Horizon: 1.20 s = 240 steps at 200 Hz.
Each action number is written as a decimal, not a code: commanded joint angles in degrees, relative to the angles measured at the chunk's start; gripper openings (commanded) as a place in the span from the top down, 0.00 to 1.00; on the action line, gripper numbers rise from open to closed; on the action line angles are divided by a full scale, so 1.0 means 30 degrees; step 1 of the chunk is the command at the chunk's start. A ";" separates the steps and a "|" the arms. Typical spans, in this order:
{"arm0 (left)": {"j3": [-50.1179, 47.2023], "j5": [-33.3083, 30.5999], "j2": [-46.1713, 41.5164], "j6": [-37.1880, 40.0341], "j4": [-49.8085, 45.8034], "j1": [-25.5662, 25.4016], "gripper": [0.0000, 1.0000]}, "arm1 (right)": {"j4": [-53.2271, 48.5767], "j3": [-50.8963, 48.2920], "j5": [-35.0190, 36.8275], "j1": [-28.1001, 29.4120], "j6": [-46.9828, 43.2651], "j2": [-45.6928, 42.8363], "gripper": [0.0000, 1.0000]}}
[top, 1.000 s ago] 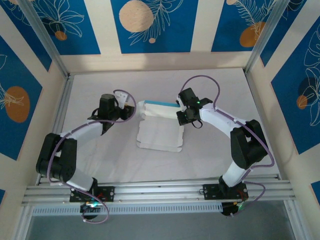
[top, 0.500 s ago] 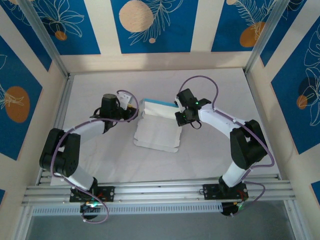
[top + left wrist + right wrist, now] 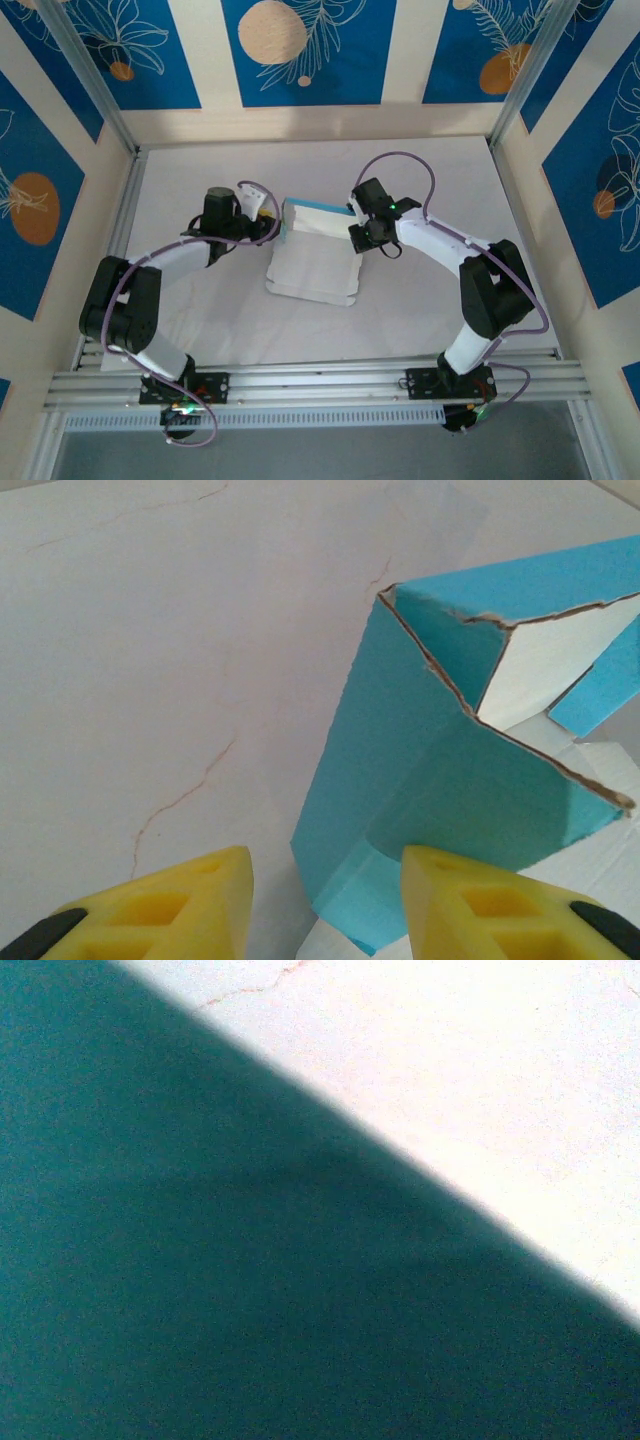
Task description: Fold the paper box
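The thin card paper box point(image 3: 312, 262), white inside and light blue outside, lies partly folded at the centre of the white table point(image 3: 430, 170). Left gripper point(image 3: 325, 860): fingers apart, unclamped, with the box's raised blue wall just ahead between them. Right gripper point(image 3: 356, 220): closed, at the box's far right corner.

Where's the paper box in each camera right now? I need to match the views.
Top external: the paper box lies mid-table, white side up, blue flap raised at its far edge.
Left wrist: its blue folded wall stands right of centre.
Right wrist: a blurred dark teal surface, probably the box, covers the lower left.
Shared landmark: the white table, hairline-cracked in both wrist views.
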 commanded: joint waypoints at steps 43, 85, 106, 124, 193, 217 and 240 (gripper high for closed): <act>0.0966 0.1033 0.0538 0.0833 0.0655 -0.0588 0.55 | -0.0165 0.0695 -0.0453 0.0320 -0.0470 -0.0319 1.00; 0.1287 0.0854 0.0929 0.1018 0.0623 -0.0621 0.55 | -0.0291 0.0731 -0.0540 0.0382 -0.0610 -0.0429 1.00; 0.1289 0.1213 0.0992 0.1098 0.0797 -0.0628 0.55 | -0.0247 0.0650 -0.0590 0.0438 -0.0754 -0.0507 1.00; 0.1190 0.1443 0.1028 0.1171 0.1034 -0.0626 0.55 | -0.0203 0.0567 -0.0601 0.0466 -0.0814 -0.0524 1.00; 0.1366 0.1232 0.1496 0.1318 0.1384 -0.0621 0.59 | -0.0087 0.0433 -0.0646 0.0781 -0.0993 -0.0638 1.00; 0.1289 0.1078 0.1554 0.1258 0.1711 -0.0621 0.67 | -0.0048 0.0361 -0.0660 0.0902 -0.0992 -0.0651 1.00; 0.1291 0.1159 0.1601 0.1161 0.1914 -0.0622 0.72 | 0.0089 0.0268 -0.0755 0.0949 -0.0946 -0.0641 1.00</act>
